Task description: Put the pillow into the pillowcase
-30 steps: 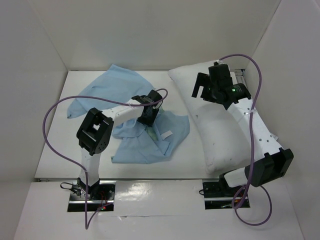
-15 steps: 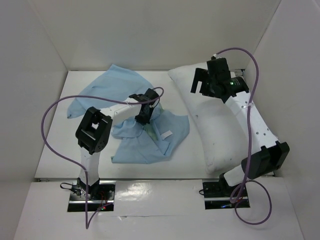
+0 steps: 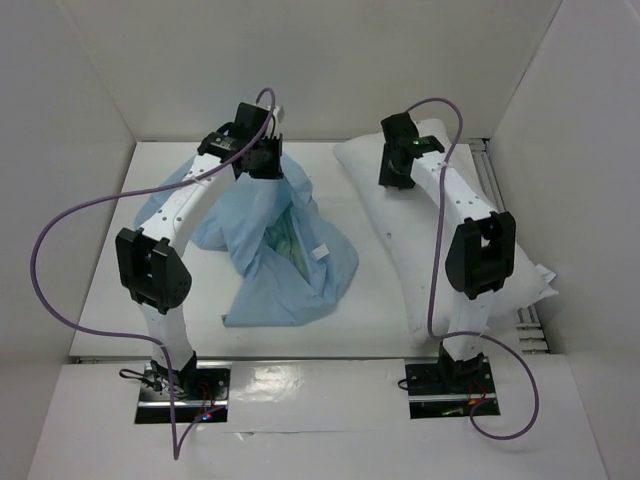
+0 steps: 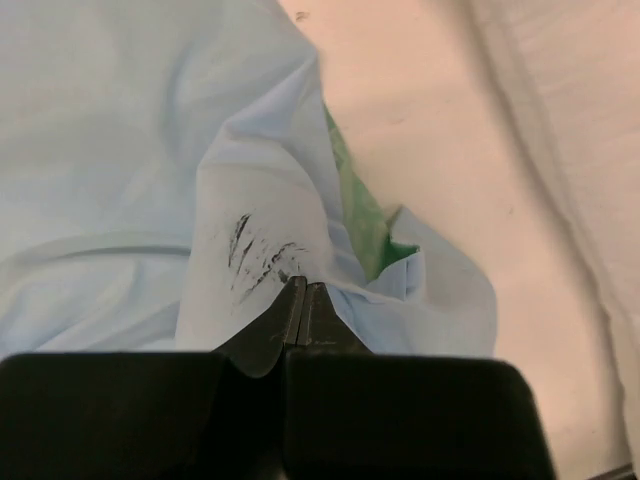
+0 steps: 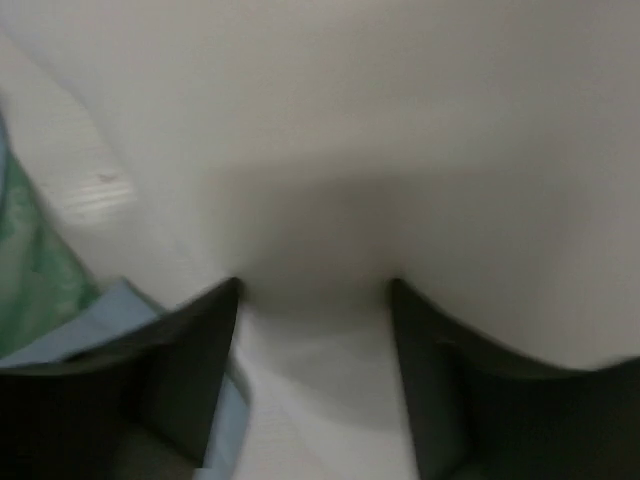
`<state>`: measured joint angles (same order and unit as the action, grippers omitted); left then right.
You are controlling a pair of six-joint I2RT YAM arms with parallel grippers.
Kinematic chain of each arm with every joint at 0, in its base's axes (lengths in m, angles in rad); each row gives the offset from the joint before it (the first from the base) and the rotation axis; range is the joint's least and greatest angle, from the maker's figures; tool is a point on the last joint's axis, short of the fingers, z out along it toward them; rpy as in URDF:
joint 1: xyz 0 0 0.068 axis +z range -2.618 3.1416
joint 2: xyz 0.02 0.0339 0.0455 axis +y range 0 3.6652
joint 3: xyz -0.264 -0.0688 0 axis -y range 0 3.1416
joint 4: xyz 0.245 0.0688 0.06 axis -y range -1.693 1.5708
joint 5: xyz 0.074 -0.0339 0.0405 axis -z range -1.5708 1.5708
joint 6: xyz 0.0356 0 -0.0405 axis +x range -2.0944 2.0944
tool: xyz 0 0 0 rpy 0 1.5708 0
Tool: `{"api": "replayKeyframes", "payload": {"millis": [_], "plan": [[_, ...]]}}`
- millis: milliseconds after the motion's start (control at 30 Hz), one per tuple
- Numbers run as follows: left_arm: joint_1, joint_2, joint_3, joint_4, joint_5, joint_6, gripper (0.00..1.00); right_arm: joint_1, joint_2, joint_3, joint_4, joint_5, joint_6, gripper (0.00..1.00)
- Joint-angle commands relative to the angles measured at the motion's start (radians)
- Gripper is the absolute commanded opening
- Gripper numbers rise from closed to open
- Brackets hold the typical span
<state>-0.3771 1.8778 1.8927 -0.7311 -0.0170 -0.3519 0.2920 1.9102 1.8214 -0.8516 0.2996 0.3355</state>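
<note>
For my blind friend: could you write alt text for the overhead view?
The left gripper pinches a limp light blue cloth pillowcase, holding it up in a peak. The right gripper, open, is at the far end of a plump white pillow.

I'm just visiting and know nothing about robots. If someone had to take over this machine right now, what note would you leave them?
Left end effector: shut on a fold of the pillowcase, holding it raised toward the far side of the table. The green inside shows through a gap.
Right end effector: open, at the far left corner of the pillow, not gripping it.
Pillow: lies on the table's right side, fully outside the pillowcase.
Done: pillowcase gripped and raised.
Left: open its mouth, feed the pillow in, pull the cloth over it.
</note>
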Motion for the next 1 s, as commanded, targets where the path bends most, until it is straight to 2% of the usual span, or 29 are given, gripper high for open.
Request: {"api": "replayKeyframes", "payload": {"millis": [0,67,233,367,600,700,967], "plan": [[0.006,0.000,0.040,-0.076,0.069,-0.025,0.00,-0.057,0.006,-0.080,0.158,-0.121,0.060,0.38],[0.006,0.000,0.049,-0.076,0.080,-0.025,0.00,-0.070,-0.008,-0.091,0.186,-0.154,0.060,0.00],[0.026,0.036,0.108,-0.097,0.103,-0.025,0.00,-0.070,-0.129,-0.074,0.201,-0.192,0.004,0.00],[0.056,0.084,0.163,-0.109,0.112,-0.038,0.00,-0.070,-0.426,-0.201,0.304,-0.342,-0.045,0.00],[0.092,0.211,0.299,-0.120,0.204,-0.056,0.00,-0.070,-0.765,-0.390,0.344,-0.643,-0.125,0.00],[0.101,0.254,0.347,-0.120,0.222,-0.067,0.00,-0.059,-0.827,-0.447,0.321,-0.785,-0.151,0.00],[0.144,0.320,0.425,-0.076,0.311,-0.107,0.00,0.070,-0.817,-0.514,0.096,-0.932,-0.272,0.00]]}}
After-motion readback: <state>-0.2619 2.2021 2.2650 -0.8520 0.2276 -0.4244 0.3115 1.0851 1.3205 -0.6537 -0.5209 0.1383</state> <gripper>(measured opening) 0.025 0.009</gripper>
